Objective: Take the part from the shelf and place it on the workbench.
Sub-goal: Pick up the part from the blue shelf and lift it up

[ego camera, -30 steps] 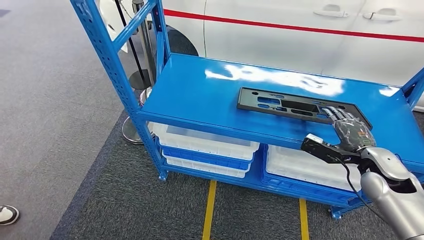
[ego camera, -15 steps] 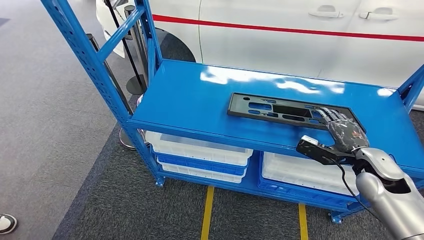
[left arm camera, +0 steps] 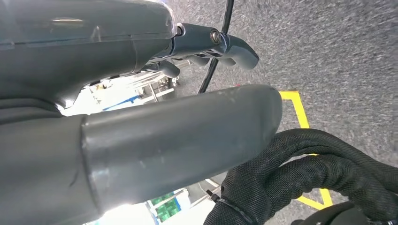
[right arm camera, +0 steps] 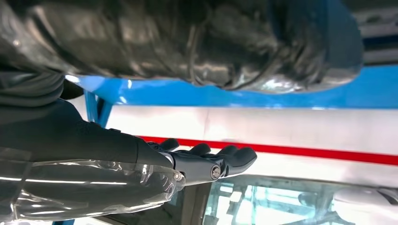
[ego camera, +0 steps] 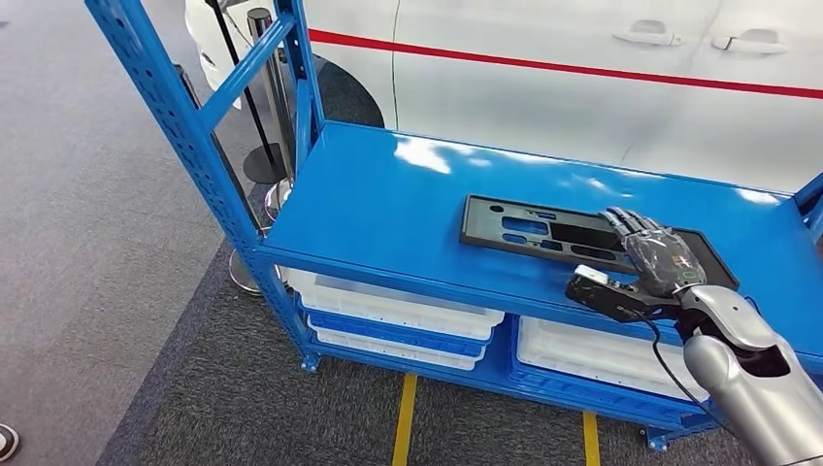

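Right hand (ego camera: pixel 652 254) held above part (ego camera: pixel 543 231), fingers (ego camera: pixel 621 221) apart, nothing clamped. Risk: part pushed along shelf (ego camera: pixel 388 199), not gripped.

We count 1 black part (ego camera: pixel 573 236) on 1 blue shelf (ego camera: pixel 388 209), 3 white bins (ego camera: pixel 393 291) beneath, 2 yellow floor stripes (ego camera: pixel 403 422), and 1 white car (ego camera: pixel 582 87).

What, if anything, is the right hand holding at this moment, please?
Nothing is clearly held: the right hand hovers fingers-out over the black part's right end, no grip visible.
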Tool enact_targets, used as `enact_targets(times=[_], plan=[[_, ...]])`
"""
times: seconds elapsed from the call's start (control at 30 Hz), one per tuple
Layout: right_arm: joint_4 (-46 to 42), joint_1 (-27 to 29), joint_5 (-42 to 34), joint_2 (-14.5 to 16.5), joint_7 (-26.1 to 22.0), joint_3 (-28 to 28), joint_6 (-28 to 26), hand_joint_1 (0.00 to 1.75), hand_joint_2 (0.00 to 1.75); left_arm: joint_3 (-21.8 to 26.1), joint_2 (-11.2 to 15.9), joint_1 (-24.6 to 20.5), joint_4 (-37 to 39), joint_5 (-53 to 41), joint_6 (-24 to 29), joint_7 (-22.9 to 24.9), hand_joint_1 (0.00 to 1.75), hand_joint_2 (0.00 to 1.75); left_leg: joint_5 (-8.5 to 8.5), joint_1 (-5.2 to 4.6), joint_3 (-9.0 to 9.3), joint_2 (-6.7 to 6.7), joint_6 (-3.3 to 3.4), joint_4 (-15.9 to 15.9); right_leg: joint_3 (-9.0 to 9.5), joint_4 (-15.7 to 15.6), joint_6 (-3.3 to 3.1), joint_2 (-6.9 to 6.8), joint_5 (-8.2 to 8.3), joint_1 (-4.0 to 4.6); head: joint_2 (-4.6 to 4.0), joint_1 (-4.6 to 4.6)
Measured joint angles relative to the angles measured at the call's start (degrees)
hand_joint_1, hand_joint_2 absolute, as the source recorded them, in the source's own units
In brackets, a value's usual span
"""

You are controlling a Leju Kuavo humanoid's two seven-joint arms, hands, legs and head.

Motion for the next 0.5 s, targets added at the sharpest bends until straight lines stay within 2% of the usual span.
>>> enact_targets(times=[0.07,0.13,0.17,0.23,0.27,0.3,0.37,0.4,0.43,0.47,0.5], plan=[[-0.2,-0.16,-0.01,0.0,-0.01,0.02,0.14,0.0,0.0,-0.32,-0.04,-0.25,0.09,0.08,-0.01,-0.02,0.0,0.0,-0.7,-0.06,0.79,-0.03,-0.45,-0.16,2.15,-5.81,-0.71,0.02,2.23,0.5,0.0,0.04],[-0.41,-0.27,-0.02,-0.01,-0.01,0.04,0.26,0.0,0.0,-0.57,-0.1,-0.44,0.16,0.18,-0.02,-0.03,0.0,0.0,-0.81,-0.17,1.32,-0.04,-1.15,-0.18,2.76,-7.44,-1.2,0.1,1.9,0.87,0.0,0.15],[-0.56,-0.29,-0.02,0.0,-0.01,0.04,0.29,0.0,0.0,-0.63,-0.1,-0.52,0.19,0.22,-0.02,-0.03,0.0,0.0,-0.88,-0.23,1.55,-0.01,-1.53,-0.13,3.26,-7.89,-1.42,0.18,2.23,0.73,0.01,0.21],[-0.78,-0.45,-0.05,0.01,-0.03,0.05,0.34,0.0,0.87,-0.74,-0.07,-0.68,0.26,0.37,-0.02,-0.06,0.0,0.0,-1.27,-0.23,1.31,0.08,-2.13,1.58,4.55,-8.64,-1.93,0.15,2.19,0.36,0.01,0.21],[-0.87,-0.58,-0.11,0.03,-0.05,0.07,0.41,0.0,1.31,-0.78,-0.04,-0.8,0.29,0.55,-0.02,-0.09,0.0,0.0,-2.03,-0.13,0.15,0.13,-2.42,3.99,5.14,-8.91,-2.16,0.13,2.05,0.18,0.01,0.19],[-0.9,-0.7,-0.2,0.04,-0.07,0.1,0.54,0.0,1.75,-0.82,-0.04,-0.87,0.32,0.77,-0.02,-0.14,0.0,0.0,-3.19,-0.02,-1.76,0.18,-2.65,7.37,5.55,-9.04,-2.37,0.08,1.8,0.19,0.0,0.17],[-0.88,-0.73,-0.43,0.1,-0.08,0.25,1.12,0.0,1.75,-0.98,-0.05,-0.96,0.39,1.23,-0.02,-0.22,0.0,0.0,-5.81,0.11,-6.47,0.19,-3.08,14.03,6.1,-9.04,-2.54,0.05,1.21,0.24,0.0,0.14],[-0.85,-0.68,-0.54,0.13,-0.05,0.37,1.49,0.0,1.75,-1.12,-0.06,-0.99,0.44,1.51,-0.02,-0.27,0.0,0.0,-6.21,0.15,-8.05,0.2,-3.23,15.42,6.44,-9.01,-2.53,0.04,0.9,0.26,0.0,0.15],[-0.8,-0.7,-0.63,0.19,-0.01,0.53,1.96,0.0,1.75,-1.33,-0.07,-1.06,0.49,1.96,-0.02,-0.38,0.0,0.0,-5.23,0.18,-8.63,0.21,-3.37,14.72,6.85,-8.96,-2.48,0.04,0.55,0.24,0.0,0.15],[-0.71,-0.81,-0.74,0.24,0.02,0.76,2.52,0.0,1.75,-1.58,-0.07,-1.18,0.56,2.59,-0.02,-0.56,0.0,0.0,-2.94,0.2,-8.2,0.22,-3.44,12.02,7.33,-8.88,-2.38,0.04,0.16,0.21,0.0,0.15],[-0.6,-0.99,-0.84,0.29,-0.01,1.08,3.15,0.0,1.75,-1.86,-0.07,-1.32,0.63,3.31,-0.02,-0.85,0.0,0.0,0.12,0.23,-7.17,0.23,-3.44,8.08,7.77,-8.81,-2.24,0.06,-0.3,0.19,0.0,0.15]])
